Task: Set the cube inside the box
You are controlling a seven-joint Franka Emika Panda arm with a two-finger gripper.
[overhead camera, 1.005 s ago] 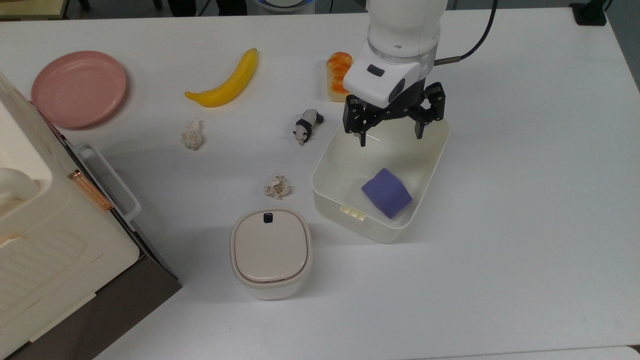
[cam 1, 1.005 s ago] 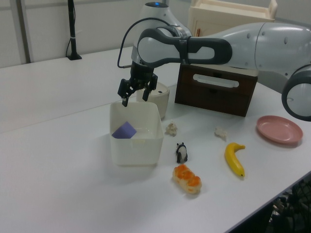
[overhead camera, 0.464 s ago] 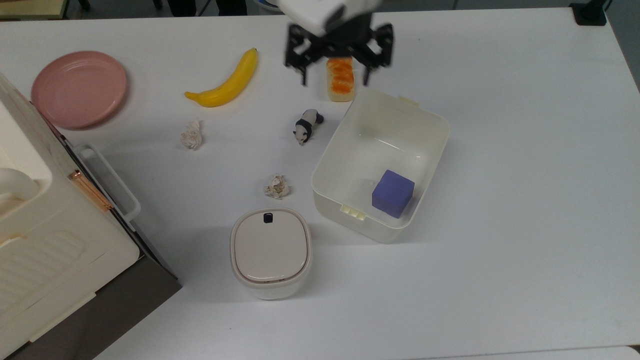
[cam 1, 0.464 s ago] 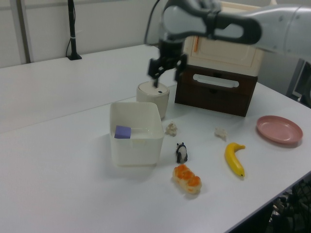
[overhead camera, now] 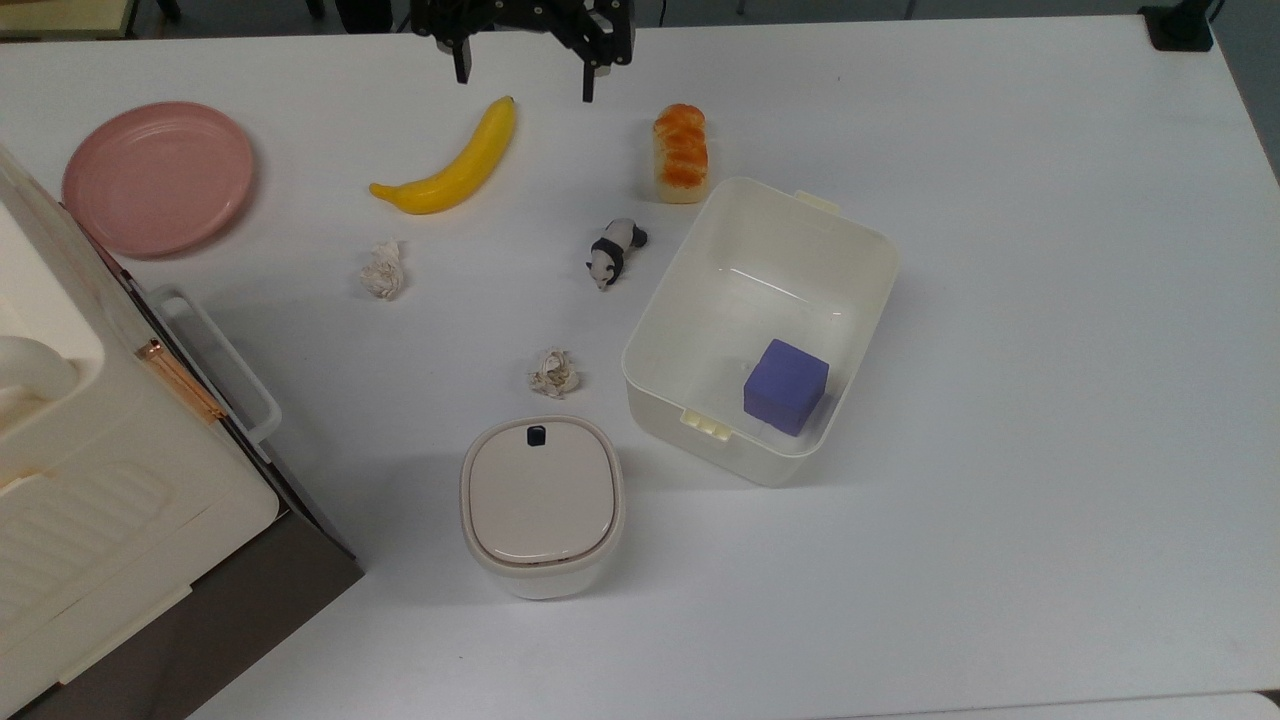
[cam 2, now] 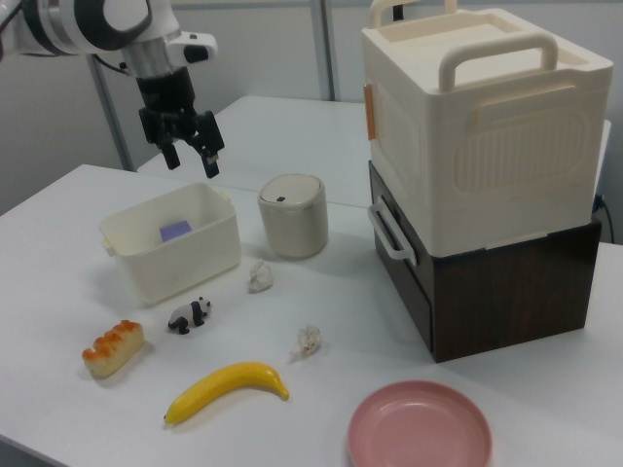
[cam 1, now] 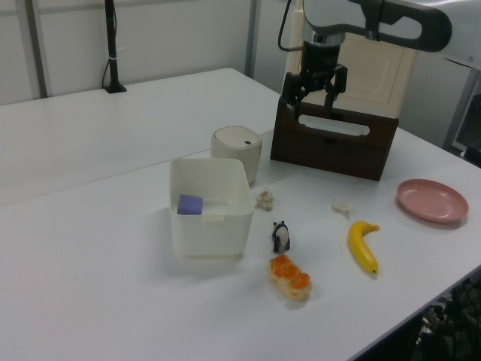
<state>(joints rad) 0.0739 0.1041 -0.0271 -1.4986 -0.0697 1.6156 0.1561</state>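
purple-blue cube (overhead camera: 785, 386) inside the box (overhead camera: 660, 330), well apart from the wide-open, empty fingers (overhead camera: 587, 82)

Matte cube (overhead camera: 786, 386) in glossy plastic box (overhead camera: 660, 330)

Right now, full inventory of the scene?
cube: 1, purple-blue, inside the box
box: 1, cream-white, table centre
lidded container: 1, beige lid, beside the box
banana: 1, yellow, table
bread: 1, orange-topped, by the box
panda figure: 1, black-white, table
paper wads: 2, off-white, table
plate: 1, pink, table
case: 1, white, atop a brown cabinet
gripper: 1, black, open, above the table
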